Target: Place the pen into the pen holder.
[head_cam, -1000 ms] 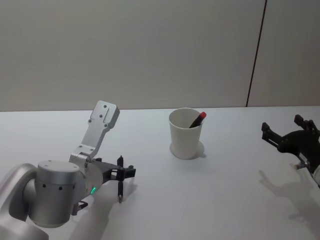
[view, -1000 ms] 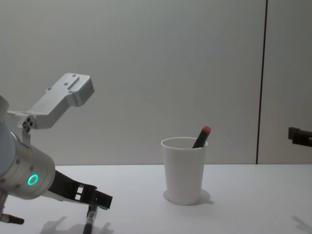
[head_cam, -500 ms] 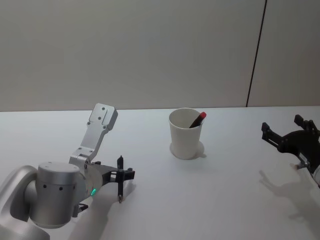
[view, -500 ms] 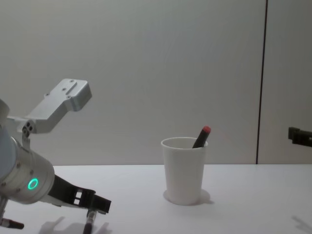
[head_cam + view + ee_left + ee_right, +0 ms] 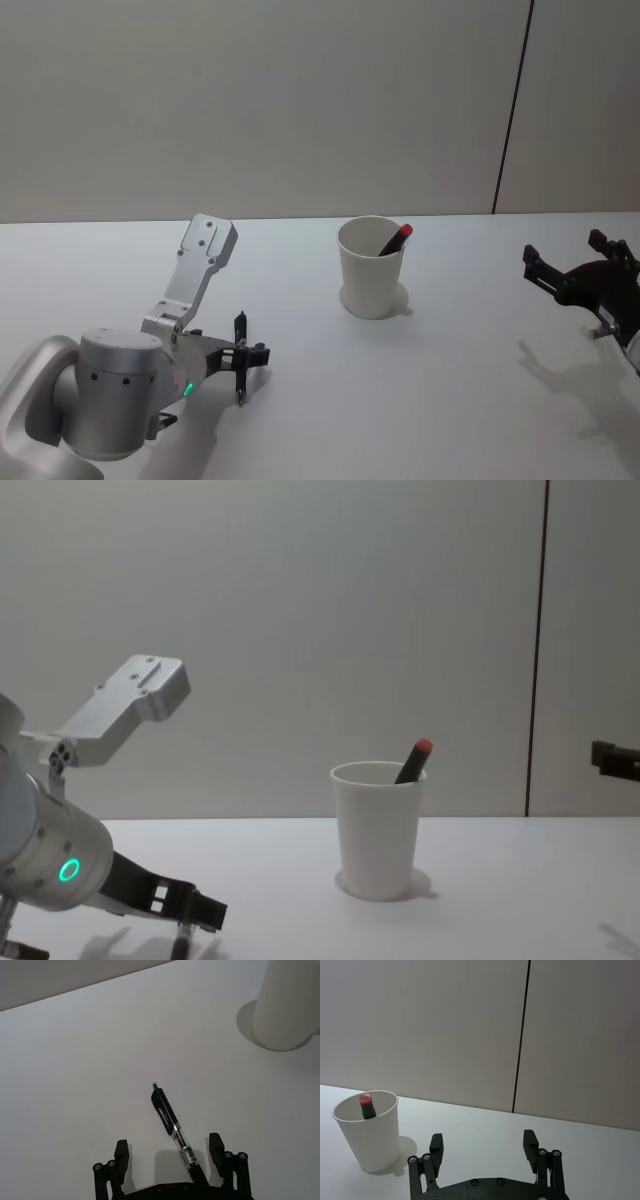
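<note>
Black clip pen (image 5: 170, 1121) lay skewed on white counter (image 5: 75, 1085), lower centre of left wrist frame, between left gripper's (image 5: 168, 1142) spread jaws. Uneven closing could flick it aside. White paper cup (image 5: 287, 1005) stood upper right. Right gripper (image 5: 565, 252) was parked at head frame's right edge, jaws spread.

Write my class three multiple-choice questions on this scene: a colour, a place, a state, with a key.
1. Tip colour of the second pen, standing in the pen holder? A) blue B) red C) green
2. The black pen lies: A) in the pen holder B) on the table, between the fingers of the left gripper C) on a shelf
3. The left gripper is: A) shut on the black pen B) shut on the pen holder C) open
Key: 1B, red shows above the rim. 2B, the fingers flank it on the table. 3C, both fingers stand clear of it; the right gripper, parked at the right, is also open.
</note>
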Controlling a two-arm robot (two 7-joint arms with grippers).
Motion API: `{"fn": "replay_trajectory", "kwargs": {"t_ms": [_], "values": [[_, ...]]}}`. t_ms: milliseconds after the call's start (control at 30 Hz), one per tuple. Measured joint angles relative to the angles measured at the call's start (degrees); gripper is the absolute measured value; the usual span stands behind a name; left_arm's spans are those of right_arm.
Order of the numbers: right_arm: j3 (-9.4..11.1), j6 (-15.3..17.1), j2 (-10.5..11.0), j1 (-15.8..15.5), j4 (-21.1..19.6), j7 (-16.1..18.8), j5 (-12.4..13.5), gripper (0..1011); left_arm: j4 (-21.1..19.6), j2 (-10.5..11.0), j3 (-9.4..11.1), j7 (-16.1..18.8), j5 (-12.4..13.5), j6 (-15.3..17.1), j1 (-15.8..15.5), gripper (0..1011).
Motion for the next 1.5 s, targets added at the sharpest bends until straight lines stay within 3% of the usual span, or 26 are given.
{"fn": "replay_trajectory", "kwargs": {"t_ms": [567,1367,1500], "values": [[0.0,0.0,0.0,0.0,0.0,0.0,0.0,1002,0.4,-0.63,-0.07,-0.94,1.15,1.22,0.18,1001],[0.0,0.0,0.0,0.0,0.0,0.0,0.0,1001,-0.57,-1.02,-1.11,-0.92,0.5,1.98,1.46,1000],[0.0,0.0,0.0,0.0,0.0,0.0,0.0,1001,-0.64,-1.06,-1.2,-1.08,0.53,1.75,1.62,943]]}}
